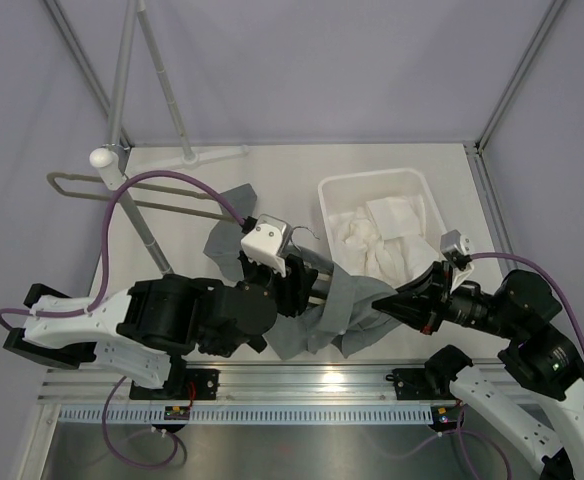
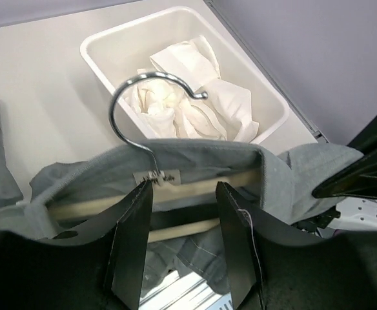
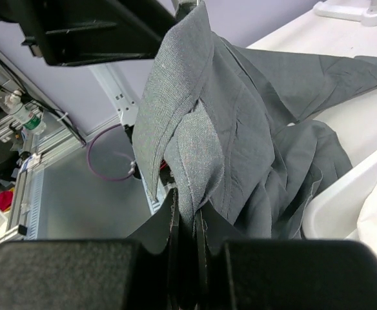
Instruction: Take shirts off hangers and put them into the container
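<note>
Pinching dull grey-green collared shirt (image 3: 240, 129) tight, right gripper (image 3: 187, 219) likely peels it off slim light-wood hanger (image 2: 82, 208). Left gripper (image 2: 183, 188) jaws sit half-apart astride hanger, grip unclear. White plastic basket (image 2: 104, 64) waits upper centre.

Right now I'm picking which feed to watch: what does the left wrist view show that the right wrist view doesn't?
Only the left wrist view: the wooden hanger and its metal hook, inside the collar of the grey shirt. Both wrist views: the right jaws shut on a fold of that shirt. Both: the grey shirt and the white container.
</note>
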Action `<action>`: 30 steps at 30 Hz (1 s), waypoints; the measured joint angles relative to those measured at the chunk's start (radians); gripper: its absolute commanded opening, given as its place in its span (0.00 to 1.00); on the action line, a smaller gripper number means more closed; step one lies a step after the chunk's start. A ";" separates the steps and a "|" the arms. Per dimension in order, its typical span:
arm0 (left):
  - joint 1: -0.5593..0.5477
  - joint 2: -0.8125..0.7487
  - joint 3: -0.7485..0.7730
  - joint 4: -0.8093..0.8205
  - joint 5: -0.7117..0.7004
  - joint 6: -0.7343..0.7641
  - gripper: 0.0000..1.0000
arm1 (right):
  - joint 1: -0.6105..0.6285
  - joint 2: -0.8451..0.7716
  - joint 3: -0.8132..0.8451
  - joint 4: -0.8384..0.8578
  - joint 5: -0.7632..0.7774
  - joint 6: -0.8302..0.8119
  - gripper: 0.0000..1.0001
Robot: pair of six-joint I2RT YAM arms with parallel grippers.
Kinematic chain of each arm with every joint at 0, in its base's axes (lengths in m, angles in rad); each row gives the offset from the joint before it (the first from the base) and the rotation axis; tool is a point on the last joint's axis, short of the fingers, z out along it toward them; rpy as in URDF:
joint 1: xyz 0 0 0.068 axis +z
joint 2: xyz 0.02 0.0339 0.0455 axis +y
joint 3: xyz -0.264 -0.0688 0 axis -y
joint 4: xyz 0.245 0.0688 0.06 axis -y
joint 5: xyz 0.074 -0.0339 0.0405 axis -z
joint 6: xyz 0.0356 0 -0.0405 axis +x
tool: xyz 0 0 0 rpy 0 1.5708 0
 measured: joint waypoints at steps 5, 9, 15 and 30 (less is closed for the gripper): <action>0.002 -0.002 0.000 -0.003 -0.015 0.000 0.46 | 0.000 -0.022 0.000 -0.029 -0.037 0.002 0.00; 0.004 -0.002 0.000 -0.005 -0.016 -0.001 0.41 | 0.000 -0.047 0.001 -0.042 -0.051 0.005 0.00; 0.006 -0.001 0.000 -0.005 -0.011 -0.005 0.28 | 0.000 -0.058 0.009 -0.049 -0.054 0.008 0.00; 0.018 0.040 0.000 0.025 0.019 -0.007 0.00 | 0.000 -0.071 0.029 -0.055 -0.055 0.019 0.00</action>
